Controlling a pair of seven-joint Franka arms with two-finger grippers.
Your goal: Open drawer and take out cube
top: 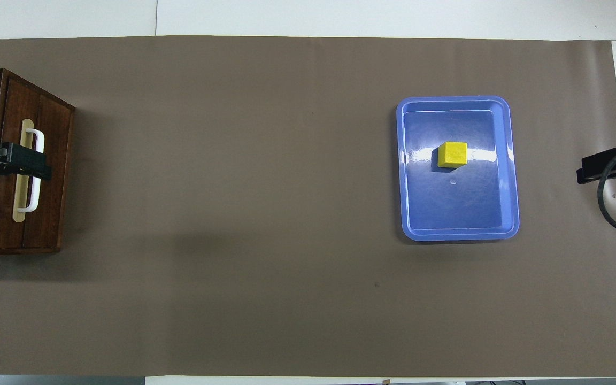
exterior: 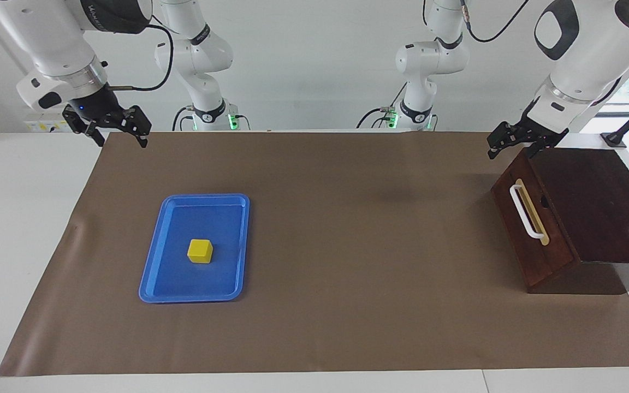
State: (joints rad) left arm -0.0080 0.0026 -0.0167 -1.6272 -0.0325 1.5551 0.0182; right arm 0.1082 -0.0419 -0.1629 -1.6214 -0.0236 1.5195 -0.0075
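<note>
The left gripper (exterior: 511, 143) hangs open and empty above the top corner of the dark reddish-brown wooden drawer (exterior: 530, 229) — raised clear of it in the facing view, though from overhead it seems to lie across the white bar handle (top: 34, 170). The right gripper (exterior: 111, 126) is likewise spread and holding nothing, up over the edge of the brown table mat (exterior: 347, 245) at the right arm's end. Both look parked out of the way, which I judge to mean the work is finished or the arms are idle.

The drawer front sits flush in its dark wooden box (exterior: 598, 202), so it reads as shut. The small bright yellow cube (exterior: 200, 251) rests on the floor of the flat blue plastic tray (exterior: 153, 267), well apart from the drawer, toward the right arm's end — probably set there as a drop-off spot.

The drawer's inside is hidden entirely. Overhead, both grippers are cut off at the frame edges, and the box runs out of view too.
</note>
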